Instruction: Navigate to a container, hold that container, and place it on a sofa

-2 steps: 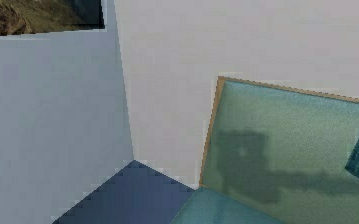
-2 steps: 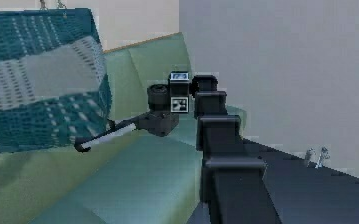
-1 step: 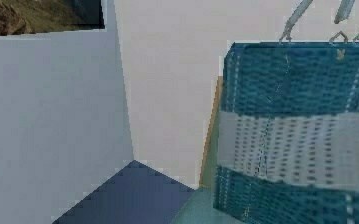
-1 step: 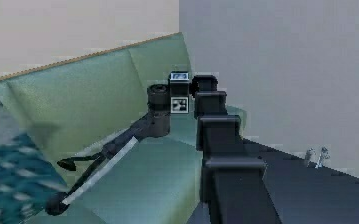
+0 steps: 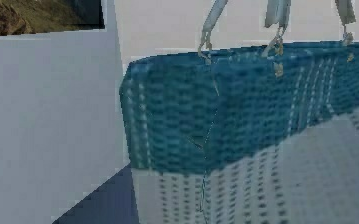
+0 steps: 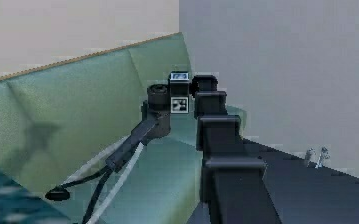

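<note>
judging it the placing step: arm (image 6: 222, 140) out over the green sofa (image 6: 77, 100), teal woven basket (image 5: 237, 110) close ahead, jaws' state and load cannot be told; next, settle basket onto the seat.

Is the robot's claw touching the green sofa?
Cannot tell. In the arm side view the gripper shows in front of the sofa seat, but neither contact nor a gap is plain.

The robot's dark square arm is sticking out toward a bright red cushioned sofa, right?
Not quite. The cushioned sofa is pale green, not red. The arm side view shows the dark square arm sticking out toward it.
</note>
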